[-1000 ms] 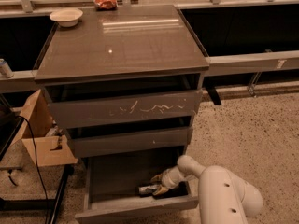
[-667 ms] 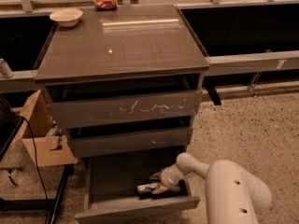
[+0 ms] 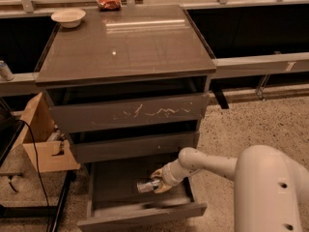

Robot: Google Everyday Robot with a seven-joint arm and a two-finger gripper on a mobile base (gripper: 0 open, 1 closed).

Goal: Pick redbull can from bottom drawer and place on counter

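The bottom drawer (image 3: 141, 216) of the grey cabinet stands pulled open, with a flat grey floor. The redbull can (image 3: 145, 185), slim and silver, is held in my gripper, lifted off the drawer's floor. My gripper (image 3: 157, 183) reaches over the drawer from the right on the white arm (image 3: 207, 162), and its fingers close around the can's right end. The counter (image 3: 125, 45), a glossy dark slab, tops the cabinet above.
A white bowl (image 3: 68, 17) sits on the counter's back left corner, and a red snack bag (image 3: 108, 2) lies behind it. A pale can (image 3: 6, 70) stands on the left ledge. A cardboard box (image 3: 41, 141) and a black cable are left of the cabinet. The two upper drawers are slightly open.
My gripper has moved left and well up from the drawer's floor, and the can has shifted with it. The arm's elbow has swung further right.
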